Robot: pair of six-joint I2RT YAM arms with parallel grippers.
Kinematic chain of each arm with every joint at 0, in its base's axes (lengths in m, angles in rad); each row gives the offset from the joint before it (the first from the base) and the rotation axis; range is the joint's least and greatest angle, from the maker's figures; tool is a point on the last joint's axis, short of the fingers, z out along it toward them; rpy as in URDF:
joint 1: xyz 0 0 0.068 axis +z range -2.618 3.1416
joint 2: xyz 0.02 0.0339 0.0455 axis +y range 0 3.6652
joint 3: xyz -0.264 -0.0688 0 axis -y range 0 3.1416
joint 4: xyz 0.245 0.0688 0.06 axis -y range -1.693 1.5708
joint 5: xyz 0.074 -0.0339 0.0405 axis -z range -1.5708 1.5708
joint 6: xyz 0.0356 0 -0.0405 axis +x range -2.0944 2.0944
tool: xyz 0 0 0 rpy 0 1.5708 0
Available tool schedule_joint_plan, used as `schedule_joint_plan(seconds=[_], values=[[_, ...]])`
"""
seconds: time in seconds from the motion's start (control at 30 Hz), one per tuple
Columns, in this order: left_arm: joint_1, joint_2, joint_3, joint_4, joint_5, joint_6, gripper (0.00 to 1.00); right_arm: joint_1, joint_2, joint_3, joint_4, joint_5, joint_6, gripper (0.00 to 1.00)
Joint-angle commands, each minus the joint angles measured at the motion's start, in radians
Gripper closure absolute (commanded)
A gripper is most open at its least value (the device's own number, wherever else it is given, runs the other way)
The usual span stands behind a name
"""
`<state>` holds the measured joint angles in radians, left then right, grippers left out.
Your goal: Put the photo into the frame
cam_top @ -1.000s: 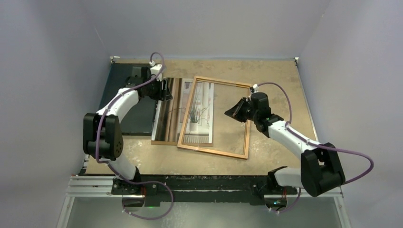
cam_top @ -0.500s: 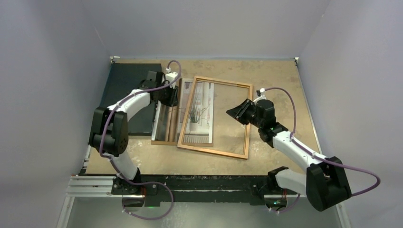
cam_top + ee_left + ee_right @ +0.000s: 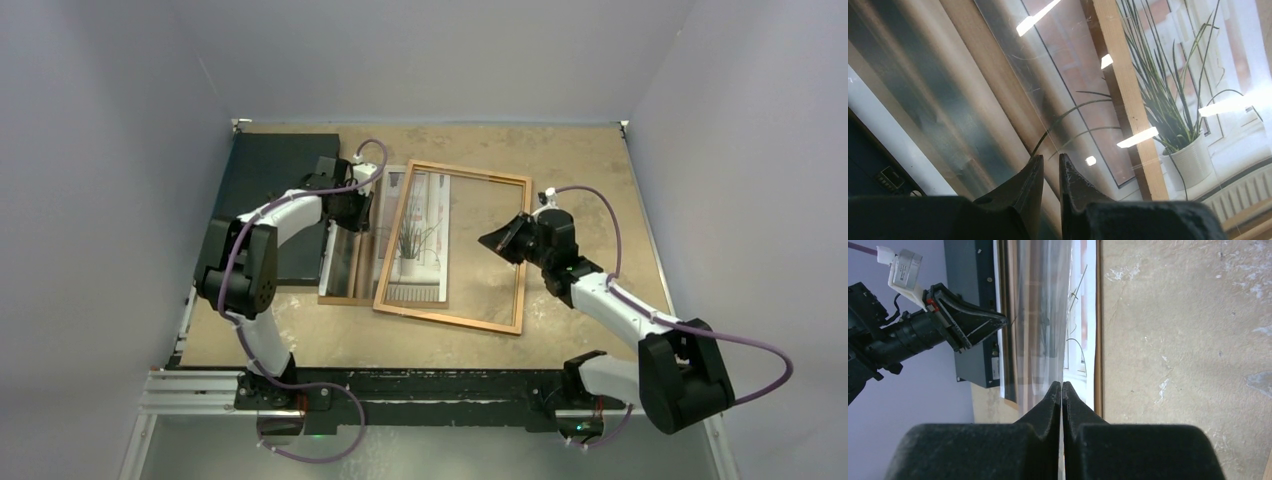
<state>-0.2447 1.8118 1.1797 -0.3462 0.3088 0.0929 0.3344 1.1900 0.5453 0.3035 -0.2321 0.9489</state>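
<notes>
The photo [image 3: 420, 235] of a spiky potted plant lies flat, its right part under the left side of the frame [image 3: 522, 250]. The frame's wooden bar [image 3: 1128, 100] crosses the photo [image 3: 1173, 115] in the left wrist view. My right gripper [image 3: 492, 240] is shut on the near edge of a clear glass pane [image 3: 1043, 315], held tilted over the photo; its jaws [image 3: 1062, 384] pinch it edge-on. My left gripper [image 3: 362, 212] is at the pane's left edge. Its fingertips [image 3: 1050, 157] stand a narrow gap apart, with the pane's thin edge running into that gap.
A dark grey-black box [image 3: 270, 190] lies at the far left of the tan table, also seen in the right wrist view [image 3: 973, 315]. A brown strip [image 3: 345, 297] shows under the pane's left part. Grey walls close in the table.
My left gripper has moved down to the pane's left edge. My right arm has shifted slightly and keeps its hold on the pane.
</notes>
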Motion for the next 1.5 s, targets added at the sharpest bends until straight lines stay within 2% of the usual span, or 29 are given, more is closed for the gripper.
schedule_joint_plan(seconds=[0.0, 0.23, 0.6, 1.07, 1.47], values=[[0.004, 0.003, 0.005, 0.013, -0.024, 0.027, 0.85, -0.003, -0.011, 0.026, 0.005, 0.024, -0.031, 1.0], [0.006, -0.005, 0.026, -0.004, -0.042, 0.034, 0.86, -0.007, -0.178, -0.106, -0.007, 0.207, 0.024, 1.0], [-0.012, 0.036, 0.062, -0.008, -0.022, 0.015, 0.86, -0.023, -0.292, -0.163, -0.074, 0.305, 0.033, 1.0], [-0.073, 0.094, 0.1, -0.001, -0.018, 0.002, 0.86, -0.024, -0.312, -0.18, -0.065, 0.32, 0.041, 1.0], [-0.102, 0.12, 0.113, 0.007, -0.017, 0.001, 0.87, -0.046, -0.215, -0.133, -0.058, 0.242, -0.001, 1.0]])
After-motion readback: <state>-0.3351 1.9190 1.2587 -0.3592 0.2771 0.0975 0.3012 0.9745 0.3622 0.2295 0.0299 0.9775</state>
